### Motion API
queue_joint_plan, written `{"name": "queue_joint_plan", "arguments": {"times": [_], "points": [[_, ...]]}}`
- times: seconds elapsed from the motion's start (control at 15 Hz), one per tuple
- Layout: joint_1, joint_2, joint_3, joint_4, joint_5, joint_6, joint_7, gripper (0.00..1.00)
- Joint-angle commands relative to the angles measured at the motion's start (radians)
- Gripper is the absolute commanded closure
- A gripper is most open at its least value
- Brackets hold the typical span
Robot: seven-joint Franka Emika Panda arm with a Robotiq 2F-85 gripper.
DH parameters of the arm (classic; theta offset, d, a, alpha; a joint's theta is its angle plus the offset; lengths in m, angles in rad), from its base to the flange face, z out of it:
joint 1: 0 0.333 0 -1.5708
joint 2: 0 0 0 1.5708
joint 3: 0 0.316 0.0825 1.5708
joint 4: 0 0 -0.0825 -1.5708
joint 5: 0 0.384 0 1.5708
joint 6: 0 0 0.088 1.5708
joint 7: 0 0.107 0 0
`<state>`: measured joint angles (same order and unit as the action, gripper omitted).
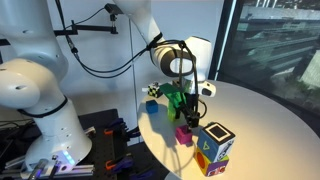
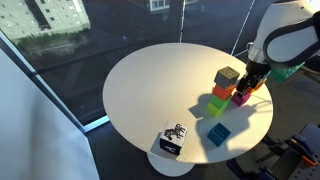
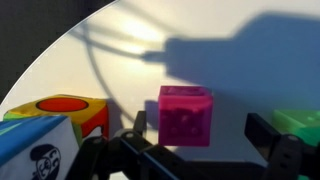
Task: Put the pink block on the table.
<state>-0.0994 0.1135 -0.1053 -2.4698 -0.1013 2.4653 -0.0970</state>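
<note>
The pink block (image 3: 185, 113) is a small magenta cube resting on the white round table (image 3: 230, 70). It also shows in both exterior views (image 1: 184, 133) (image 2: 241, 97). In the wrist view my gripper (image 3: 200, 128) is open, with one dark finger on each side of the block and a gap between each finger and the block. In the exterior views the gripper (image 1: 180, 108) (image 2: 250, 86) hangs just above the block. Nothing is held.
A larger multicoloured cube (image 3: 50, 130) (image 1: 214, 148) stands close beside the pink block. A green block (image 3: 300, 120) (image 2: 216, 104) lies on its other side. A blue block (image 2: 218, 133) and a black-and-white cube (image 2: 172, 140) sit further off. The table edge (image 2: 262, 120) is near.
</note>
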Motion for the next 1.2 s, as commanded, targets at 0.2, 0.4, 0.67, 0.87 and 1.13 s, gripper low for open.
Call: {"name": "queue_joint_plan", "arguments": {"times": [0.2, 0.4, 0.67, 0.87, 1.13], "points": [[0.027, -0.138, 0.012, -0.044, -0.041, -0.164, 0.094, 0.00], [0.037, -0.197, 0.027, -0.051, -0.034, -0.256, 0.136, 0.00], [0.044, -0.285, 0.058, -0.049, -0.030, -0.361, 0.203, 0.00], [0.050, -0.354, 0.079, -0.039, -0.018, -0.432, 0.239, 0.00], [0.057, -0.443, 0.106, -0.026, -0.004, -0.504, 0.262, 0.00]]}}
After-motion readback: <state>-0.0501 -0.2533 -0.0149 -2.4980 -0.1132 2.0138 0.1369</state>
